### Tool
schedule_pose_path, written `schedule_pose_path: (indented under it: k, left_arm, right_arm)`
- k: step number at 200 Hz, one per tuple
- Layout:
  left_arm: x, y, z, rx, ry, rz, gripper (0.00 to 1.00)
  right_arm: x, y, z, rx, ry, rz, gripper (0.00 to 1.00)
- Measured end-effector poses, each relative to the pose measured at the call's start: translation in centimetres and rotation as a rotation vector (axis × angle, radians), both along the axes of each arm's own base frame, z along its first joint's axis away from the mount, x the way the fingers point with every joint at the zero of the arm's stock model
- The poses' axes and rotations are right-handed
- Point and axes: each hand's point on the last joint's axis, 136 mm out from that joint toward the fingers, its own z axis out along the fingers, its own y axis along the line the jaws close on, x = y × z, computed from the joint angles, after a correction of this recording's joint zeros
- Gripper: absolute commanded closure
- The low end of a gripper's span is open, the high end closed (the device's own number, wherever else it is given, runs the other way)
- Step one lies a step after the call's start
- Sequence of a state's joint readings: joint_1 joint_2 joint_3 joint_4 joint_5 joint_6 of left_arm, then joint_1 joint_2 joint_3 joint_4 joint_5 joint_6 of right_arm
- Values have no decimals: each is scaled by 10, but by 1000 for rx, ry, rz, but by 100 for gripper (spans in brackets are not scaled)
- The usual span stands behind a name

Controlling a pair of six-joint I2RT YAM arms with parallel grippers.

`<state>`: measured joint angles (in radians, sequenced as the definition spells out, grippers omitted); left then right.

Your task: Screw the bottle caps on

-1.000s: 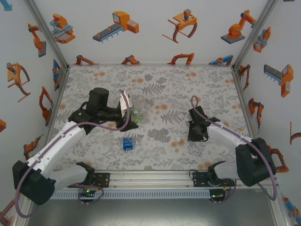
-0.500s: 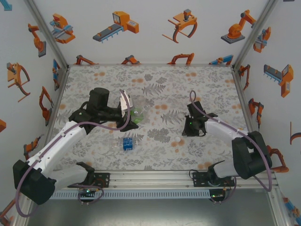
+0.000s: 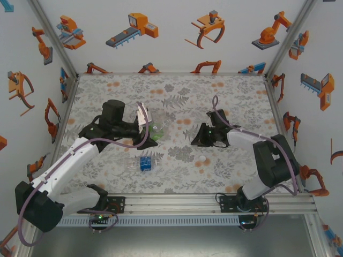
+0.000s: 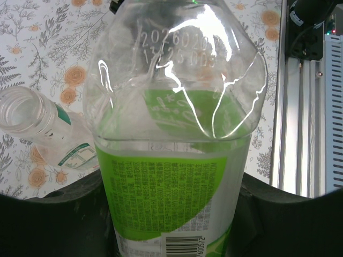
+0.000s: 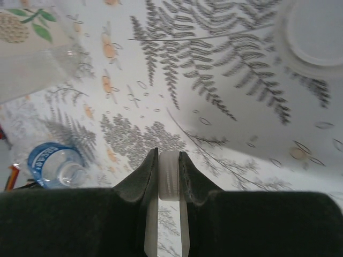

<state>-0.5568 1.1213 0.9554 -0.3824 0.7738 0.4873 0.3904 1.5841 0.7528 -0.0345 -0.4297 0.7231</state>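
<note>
The left gripper (image 3: 146, 131) is clamped tight around the green-labelled bottle (image 4: 172, 206) left of the table's (image 3: 236, 96) middle. Digits stamped on its clear shoulder begin "2026020", and a barcode sits low on the label. Just beside it lies the open white-and-green bottle (image 4: 40, 126). The right gripper (image 5: 169, 160), right of the middle, pinches a cap (image 5: 169, 182) on edge. The blue-labelled bottle (image 3: 142, 163) lies toward the near edge, its lettering too blurred to read, and a second cap (image 3: 202, 158) rests near it

Stamped digits "2026020" on shoulder of green-labelled bottle (image 4: 171, 203)
</note>
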Motion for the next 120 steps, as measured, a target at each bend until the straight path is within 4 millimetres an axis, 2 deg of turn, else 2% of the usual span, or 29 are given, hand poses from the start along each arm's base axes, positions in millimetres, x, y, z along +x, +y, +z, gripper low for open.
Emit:
schedule_pose_path:
  k: [23, 65, 120]
  left_arm:
    - [0, 0, -1, 1, 2, 0, 100]
    - [2, -1, -5, 8, 13, 0, 100]
    - [2, -1, -6, 10, 17, 0, 100]
  right_arm:
    - [-2, 5, -4, 31, 21, 10, 79]
    - [-9, 2, -21, 3, 65, 17, 72]
    - [-9, -6, -17, -64, 51, 26, 63]
